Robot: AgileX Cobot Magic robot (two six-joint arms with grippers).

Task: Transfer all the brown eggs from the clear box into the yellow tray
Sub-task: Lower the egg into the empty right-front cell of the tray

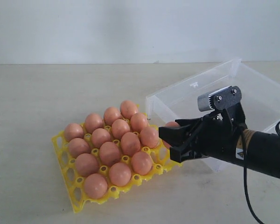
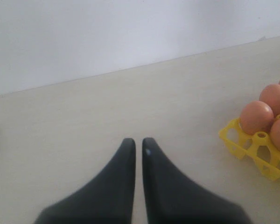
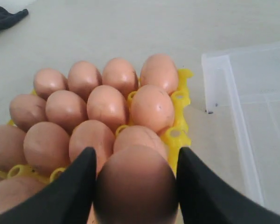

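Nearest on the tabletop (image 1: 32, 102), left of centre, the yellow tray (image 1: 77, 199) carries rows of brown eggs (image 1: 109, 154). At its right edge the right pincer (image 3: 136, 154) grasps one more egg (image 3: 135, 186). Farther right stands the clear box (image 1: 177, 100). Elsewhere, the left pincer (image 2: 138, 144) is clenched empty over bare tabletop.

The right arm's black two-fingered gripper (image 1: 168, 140) reached in from the right of the exterior view. Its dark forearm (image 1: 266, 154) lay low and a silver-capped black bracket (image 1: 226, 97) rode above the wrist. Its tapered black fingers (image 3: 79, 186) stood apart, pressed against either side of one smooth pinkish-brown egg (image 3: 136, 186). The left arm's black gripper (image 2: 137, 143) had its two pointed fingers drawn together with only a thin slit between, holding nothing.
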